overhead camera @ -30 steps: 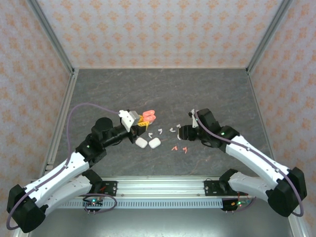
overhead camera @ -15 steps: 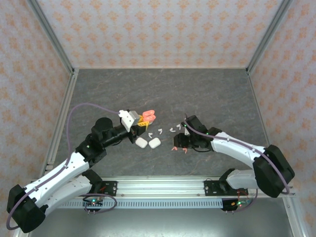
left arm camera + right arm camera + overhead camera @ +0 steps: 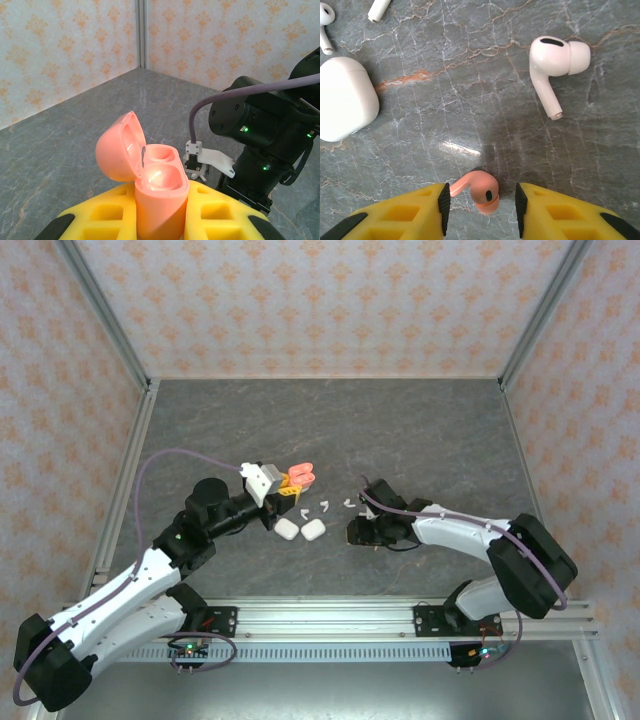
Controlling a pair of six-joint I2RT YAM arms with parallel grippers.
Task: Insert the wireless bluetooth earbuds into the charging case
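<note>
My left gripper [image 3: 288, 485] is shut on a coral-pink charging case [image 3: 159, 195], which it holds upright above the table with the lid [image 3: 117, 147] flipped open and both wells empty. My right gripper [image 3: 481, 202] is down at the table and open. A coral earbud [image 3: 482, 191] lies between its black pads, its stem close to the left pad [image 3: 444, 201]. In the top view the right gripper [image 3: 357, 532] is right of two white cases. One white earbud [image 3: 552, 65] lies ahead of the jaws to the right.
Two closed white cases [image 3: 287, 530] [image 3: 313, 530] lie side by side between the arms; one of them [image 3: 342, 97] is at the left of the right wrist view. Small white earbuds [image 3: 325, 506] [image 3: 348, 503] lie scattered behind them. Frame posts and patterned walls ring the table.
The right arm has swung left and come down over the coral earbud, and its jaws have narrowed. The left arm and the open case have not moved.
</note>
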